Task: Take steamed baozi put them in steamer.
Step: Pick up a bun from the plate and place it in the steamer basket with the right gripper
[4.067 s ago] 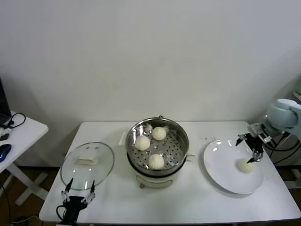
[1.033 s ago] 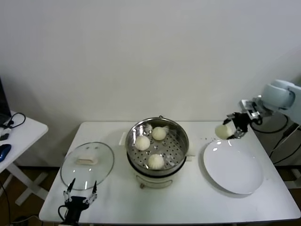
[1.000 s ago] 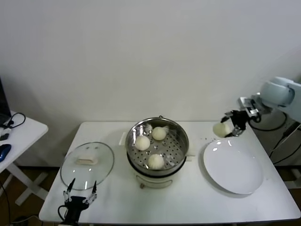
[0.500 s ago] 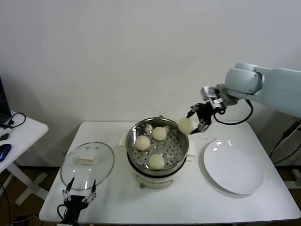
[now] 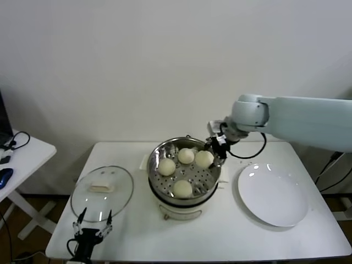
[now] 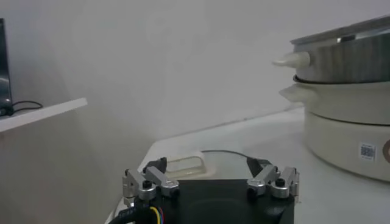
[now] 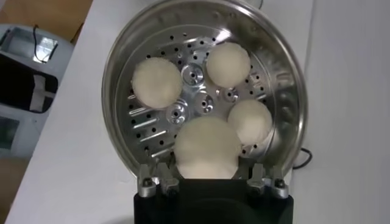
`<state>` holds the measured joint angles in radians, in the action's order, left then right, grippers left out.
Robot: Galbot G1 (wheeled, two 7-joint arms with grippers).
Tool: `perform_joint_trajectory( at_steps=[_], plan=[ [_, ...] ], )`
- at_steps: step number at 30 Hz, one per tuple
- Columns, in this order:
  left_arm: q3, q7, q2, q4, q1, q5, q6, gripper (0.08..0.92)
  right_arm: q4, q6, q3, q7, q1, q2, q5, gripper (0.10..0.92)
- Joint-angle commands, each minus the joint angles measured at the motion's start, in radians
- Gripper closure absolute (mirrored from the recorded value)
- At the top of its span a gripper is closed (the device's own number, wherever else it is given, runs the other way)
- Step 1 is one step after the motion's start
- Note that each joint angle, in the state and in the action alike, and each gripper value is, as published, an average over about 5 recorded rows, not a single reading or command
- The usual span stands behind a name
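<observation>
The steamer (image 5: 184, 210) stands mid-table. Three baozi lie on its perforated tray: one left (image 5: 166, 166), one at the back (image 5: 186, 155), one at the front (image 5: 182, 188). My right gripper (image 5: 208, 154) is shut on a fourth baozi (image 5: 204, 159), holding it just over the tray's right side. In the right wrist view the held baozi (image 7: 207, 148) sits between the fingers of the right gripper (image 7: 207, 165), over the steamer (image 7: 113, 79) with the other three baozi (image 7: 157, 83) (image 7: 228, 64) (image 7: 250, 120). My left gripper (image 5: 92, 231) is open and parked at the front left.
A flat white plate (image 5: 273, 195), bare, lies right of the steamer. The glass lid (image 5: 102, 192) with a white handle lies left of it, just beyond the left gripper (image 6: 207, 169). A white side table (image 5: 22, 154) stands at far left.
My right gripper picked the baozi off the plate, carried it left and lowered it over the steamer tray. The plate is now bare. The left arm has not moved.
</observation>
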<state>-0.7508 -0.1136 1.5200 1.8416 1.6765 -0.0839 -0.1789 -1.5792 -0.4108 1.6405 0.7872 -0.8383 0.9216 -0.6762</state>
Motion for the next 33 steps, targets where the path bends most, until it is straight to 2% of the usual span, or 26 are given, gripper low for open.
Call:
perform_joint_trajectory(
  at_steps=[1,21,24,29,33],
  plan=[
    [0.0,-0.001,-0.001,-0.004,-0.003,0.001,0.001,0.177,0.021,-0.043,-0.007,-0.04,0.079,0.054,0.026,0.347],
    [-0.008,-0.002,-0.01,-0.01,-0.011,0.004,0.0,0.177,0.057,-0.048,-0.04,-0.044,0.149,0.064,0.058,0.314],
    [-0.009,-0.002,-0.012,-0.012,-0.011,0.003,-0.001,0.177,0.063,-0.045,-0.048,-0.049,0.152,0.064,0.059,0.294],
    [-0.009,-0.001,-0.014,-0.014,-0.011,0.003,-0.003,0.177,0.069,-0.035,-0.055,-0.057,0.141,0.06,0.067,0.217],
    [-0.009,-0.001,-0.015,-0.011,-0.009,0.003,-0.004,0.177,0.057,-0.023,-0.066,-0.044,0.113,0.044,0.045,0.204]
  ],
)
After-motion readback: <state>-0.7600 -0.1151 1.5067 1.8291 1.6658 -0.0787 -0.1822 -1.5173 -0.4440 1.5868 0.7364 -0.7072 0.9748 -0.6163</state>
